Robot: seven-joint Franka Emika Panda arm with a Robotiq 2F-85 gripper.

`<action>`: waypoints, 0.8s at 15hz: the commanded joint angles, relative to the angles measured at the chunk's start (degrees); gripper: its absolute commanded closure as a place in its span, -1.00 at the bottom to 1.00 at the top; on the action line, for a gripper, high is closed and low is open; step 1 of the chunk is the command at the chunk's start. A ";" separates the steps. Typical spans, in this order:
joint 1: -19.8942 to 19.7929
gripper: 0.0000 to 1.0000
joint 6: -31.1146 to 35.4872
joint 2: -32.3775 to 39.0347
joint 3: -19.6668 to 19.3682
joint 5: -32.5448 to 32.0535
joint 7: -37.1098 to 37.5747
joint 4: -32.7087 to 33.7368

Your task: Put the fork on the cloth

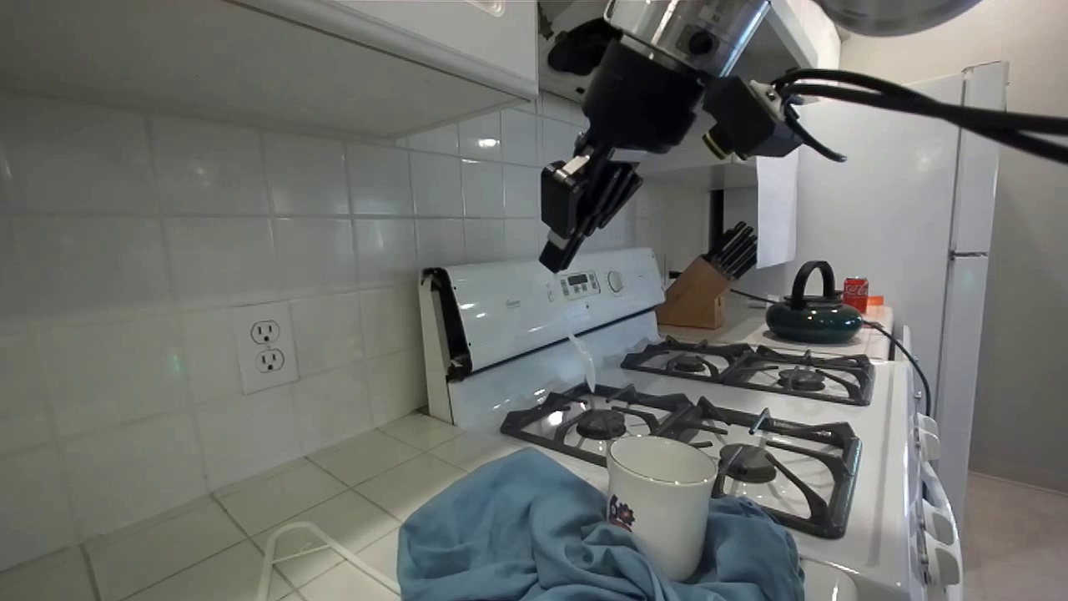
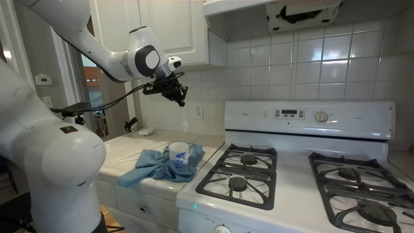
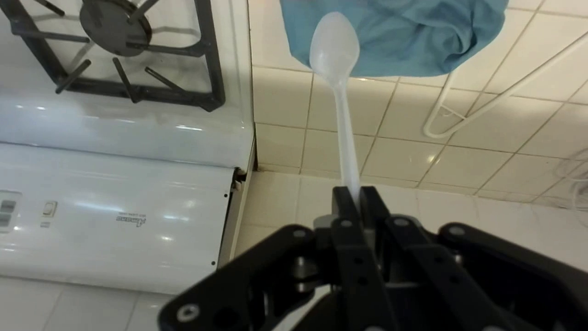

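Observation:
A white plastic spoon (image 3: 335,50) shows in the wrist view, its handle between my fingertips. No fork shows in any view. My gripper (image 3: 353,197) is shut on the end of the handle. In both exterior views the gripper (image 1: 557,257) (image 2: 182,104) is high above the counter, with the spoon (image 1: 589,371) (image 2: 184,124) hanging bowl down. The blue cloth (image 1: 509,526) lies crumpled on the tiled counter beside the stove; it also shows in an exterior view (image 2: 155,165) and at the top of the wrist view (image 3: 404,46). The spoon is apart from the cloth.
A white mug (image 1: 659,517) (image 2: 179,153) stands on the cloth. A white hanger (image 3: 505,94) lies on the counter by the cloth. The stove's black grates (image 2: 237,174) are beside it. An upper cabinet (image 2: 174,29) and tiled wall (image 1: 250,209) are close to the arm.

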 commanded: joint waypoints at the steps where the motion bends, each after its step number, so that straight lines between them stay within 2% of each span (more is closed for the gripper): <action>1: 2.27 0.96 5.37 6.70 -2.31 -1.58 -5.97 1.98; 4: 5.46 0.96 9.85 12.51 -5.12 -0.85 -12.76 2.45; 7: 11.10 0.96 10.00 18.23 -10.09 2.21 -22.98 5.08; 10: 17.09 0.96 3.04 22.22 -14.85 6.50 -33.85 10.03; 12: 17.95 0.96 -3.88 24.36 -15.81 7.43 -38.68 13.43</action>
